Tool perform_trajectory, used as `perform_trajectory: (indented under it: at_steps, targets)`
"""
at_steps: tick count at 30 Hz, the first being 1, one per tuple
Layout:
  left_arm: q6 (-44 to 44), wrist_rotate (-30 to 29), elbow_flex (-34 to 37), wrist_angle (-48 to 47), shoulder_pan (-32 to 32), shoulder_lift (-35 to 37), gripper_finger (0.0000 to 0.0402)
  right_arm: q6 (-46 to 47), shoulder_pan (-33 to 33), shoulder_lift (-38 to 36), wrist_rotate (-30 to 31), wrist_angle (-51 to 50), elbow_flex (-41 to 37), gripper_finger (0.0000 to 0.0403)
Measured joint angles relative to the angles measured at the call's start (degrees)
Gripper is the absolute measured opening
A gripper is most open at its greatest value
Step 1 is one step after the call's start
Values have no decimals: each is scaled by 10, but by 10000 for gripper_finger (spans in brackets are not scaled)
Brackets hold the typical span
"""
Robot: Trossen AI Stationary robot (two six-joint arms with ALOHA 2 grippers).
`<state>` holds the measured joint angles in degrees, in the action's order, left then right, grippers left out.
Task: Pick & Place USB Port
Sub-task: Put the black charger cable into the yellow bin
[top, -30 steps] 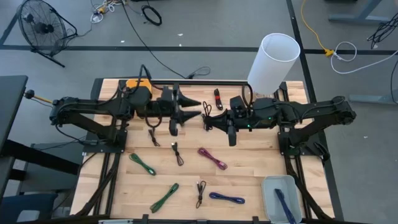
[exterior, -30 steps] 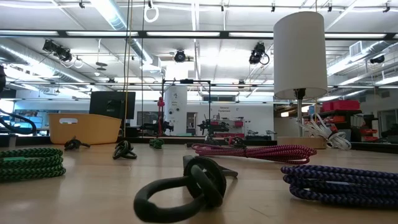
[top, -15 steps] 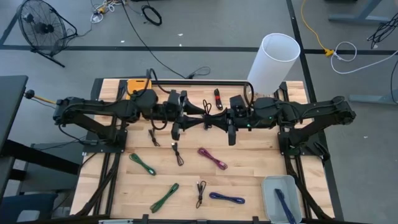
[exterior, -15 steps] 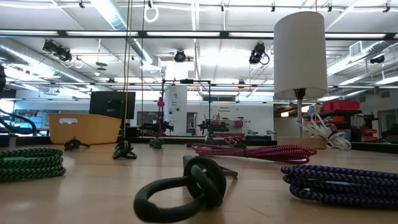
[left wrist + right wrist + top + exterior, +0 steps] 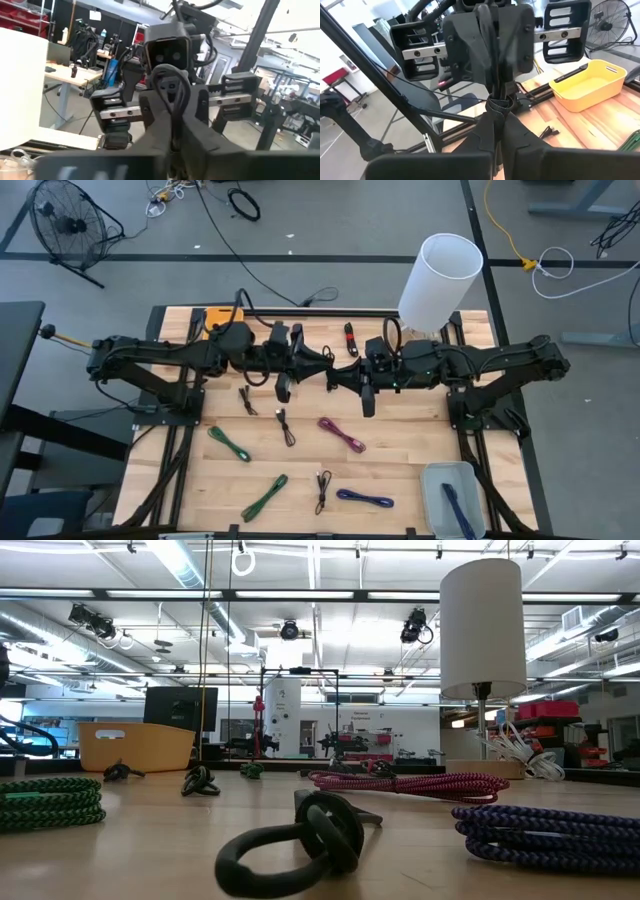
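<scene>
- Risk: the short black USB cable [image 5: 496, 102] is hanging in mid-air between the two arms, tip to tip above the far middle of the wooden slatted desk [image 5: 400, 470]. If one side lets go before the other has a firm pinch, the cable is likely to be dropping back among the loose cables below.
- Risk: with both tools pulling on one small loop, a slight misalignment is liable to be twisting or tugging it out of a grip.
- Left tool [image 5: 322, 364]: its fingers are standing close together, apparently clamping one end of the cable; its wrist view is showing the loop [image 5: 172, 92] against the facing arm.
- Right tool [image 5: 338, 376]: its fingers are pressing together on the same cable, whose knotted middle is sitting just beyond them.
- Targets: a yellow plastic bin [image 5: 216, 317] is sitting at the far left corner, a clear plastic tray [image 5: 432, 480] at the near right.
</scene>
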<state>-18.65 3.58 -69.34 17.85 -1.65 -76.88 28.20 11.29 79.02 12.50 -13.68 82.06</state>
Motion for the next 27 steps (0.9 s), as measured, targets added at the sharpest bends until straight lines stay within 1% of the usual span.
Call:
perform_trajectory:
  at_steps: [3, 7, 10, 12, 14, 17, 21, 23, 27]
  targets:
    - [-3, -8, 0, -7, 0, 0, 10, -2, 0, 0, 0, -4, 0, 15]
    - [-3, -24, -1, -21, 0, 3, 8, -6, 0, 0, 0, -9, -1, 49]
    - [-2, -34, -1, -47, 3, 19, 8, -2, 0, 0, 0, -17, 0, 76]
    - [-2, -46, -1, -87, 10, 40, 8, 0, 0, 0, -1, -24, 0, 93]
    - [-2, -71, -1, -139, 20, 63, 8, 0, 0, 0, -2, -28, 0, 108]
    - [-1, -130, -1, -268, 42, 103, 7, 0, 0, 0, -1, -28, 0, 127]
    - [-2, -198, 0, -440, 89, 149, 7, 13, 0, 0, -1, -27, 0, 139]
    - [-2, -217, 0, -521, 120, 171, 7, 13, 0, 0, -1, -28, 0, 140]
    - [-1, -226, 0, -634, 200, 204, 7, 22, 0, 0, 0, -32, 0, 136]
